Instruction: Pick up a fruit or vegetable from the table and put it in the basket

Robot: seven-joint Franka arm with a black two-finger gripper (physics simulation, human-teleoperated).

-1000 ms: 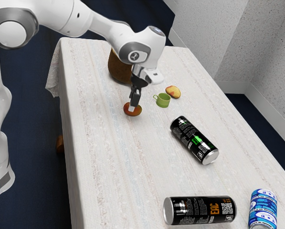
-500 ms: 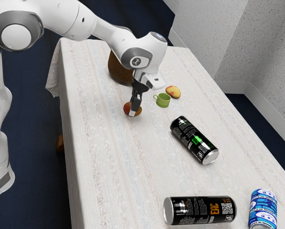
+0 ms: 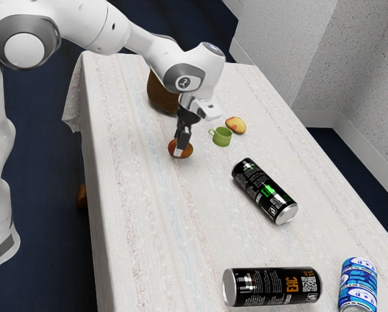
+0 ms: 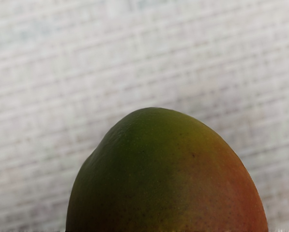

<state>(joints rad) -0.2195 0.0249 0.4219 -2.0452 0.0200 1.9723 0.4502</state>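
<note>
The gripper (image 3: 180,152) is at the mango (image 3: 189,150), whether gripping I cannot tell; the brown basket (image 3: 160,93) has its inside hidden; a green mug (image 3: 223,137) stands upright.

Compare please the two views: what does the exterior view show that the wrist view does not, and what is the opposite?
Exterior view: the arm, the gripper, a green cup, a yellow-red fruit, two black cans lying on their sides, a blue can, and a large brown object, perhaps the basket, partly behind the arm.

Wrist view: the green side of the mango, its small dark specks, and the weave of the cloth.

Both: the mango and the pale cloth.
</note>
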